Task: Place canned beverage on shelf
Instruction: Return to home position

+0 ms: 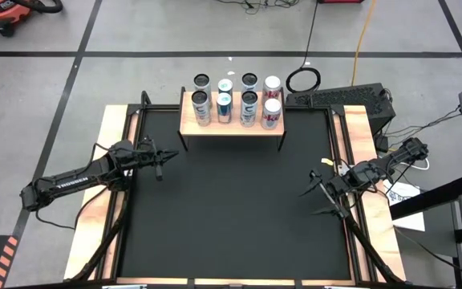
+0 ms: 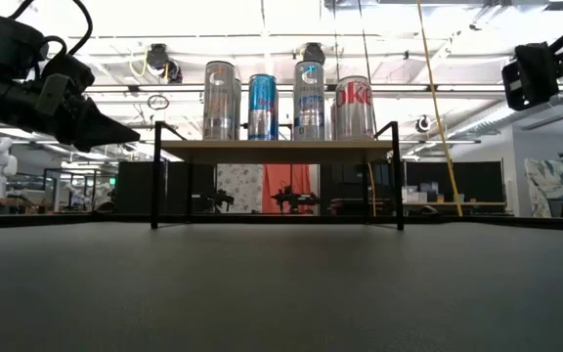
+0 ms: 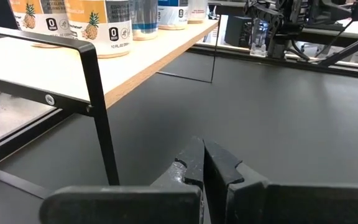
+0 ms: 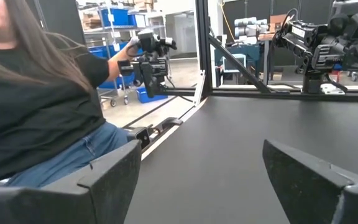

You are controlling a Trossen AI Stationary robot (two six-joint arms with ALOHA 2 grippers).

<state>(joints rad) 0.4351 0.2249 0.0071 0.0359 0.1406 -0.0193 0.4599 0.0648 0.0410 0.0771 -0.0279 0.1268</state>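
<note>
The shelf [image 1: 231, 126], a light-wood board on thin black legs, stands at the table's far middle. Several cans stand upright on it in two rows: silver ones [image 1: 201, 107], blue ones [image 1: 224, 106] and white Diet Coke cans [image 1: 271, 112]; they also show in the low view [image 2: 262, 106]. My left gripper [image 1: 163, 160] is shut and empty, above the mat left of the shelf; in its wrist view its gripper [image 3: 204, 160] points past the shelf's leg [image 3: 101, 118]. My right gripper [image 1: 318, 198] is open and empty at the table's right side.
A black mat [image 1: 231, 209] covers the table, with wooden strips [image 1: 103, 185] along both sides. A person in a black shirt [image 4: 36, 106] sits beyond the table in the right wrist view. A keyboard [image 1: 339, 98] lies to the right of the table's near right corner.
</note>
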